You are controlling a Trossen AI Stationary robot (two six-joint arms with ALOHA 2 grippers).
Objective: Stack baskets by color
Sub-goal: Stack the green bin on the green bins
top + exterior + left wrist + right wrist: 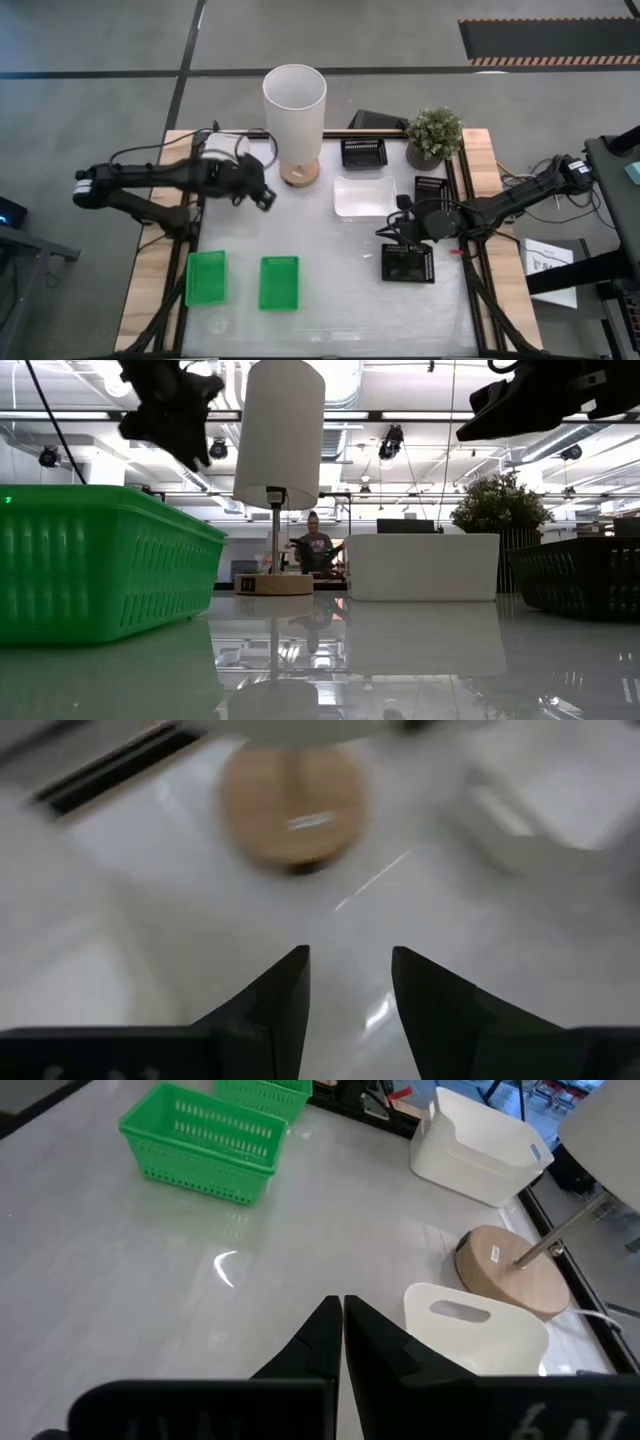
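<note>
Landmark: lamp [295,120], tall white shade on a round wooden base, at the table's [330,300] far edge.

- White basket [363,196]: just right of the lamp's base, on the table. The right wrist view shows another white basket [480,1145] past the lamp base.
- Black baskets: one [364,152] right of the lamp near the far edge; one [431,187] further right, beyond the white basket; one [408,263] nearer the front, well right of the lamp.
- Green baskets: one [207,277] and one [279,282], side by side and apart, toward the front edge, well in front of the lamp.
- Potted plant [434,136]: right of the lamp, at the far right corner.
- Left gripper [266,198]: raised, just left of the lamp's base, fingers parted, holding nothing.
- Right gripper [392,228]: right of the lamp, between the white basket and the front black basket, fingers pressed together, holding nothing.
</note>
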